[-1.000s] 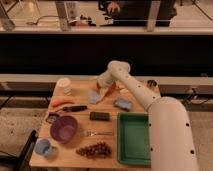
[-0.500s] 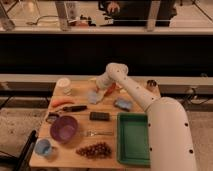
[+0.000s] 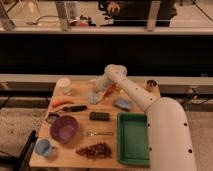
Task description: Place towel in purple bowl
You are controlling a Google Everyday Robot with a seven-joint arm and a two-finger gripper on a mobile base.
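Note:
The towel is a small light-blue cloth at the back middle of the wooden table. My gripper is right at the towel's top edge, at the end of the white arm that reaches in from the right. The purple bowl stands empty at the front left of the table, well to the left of and in front of the gripper.
A green tray sits at the front right. Also on the table are a blue sponge-like item, a black bar, a fork, grapes, a blue cup, a carrot, a white cup and a can.
The arm and gripper have shifted slightly left, over the towel. The towel has barely moved.

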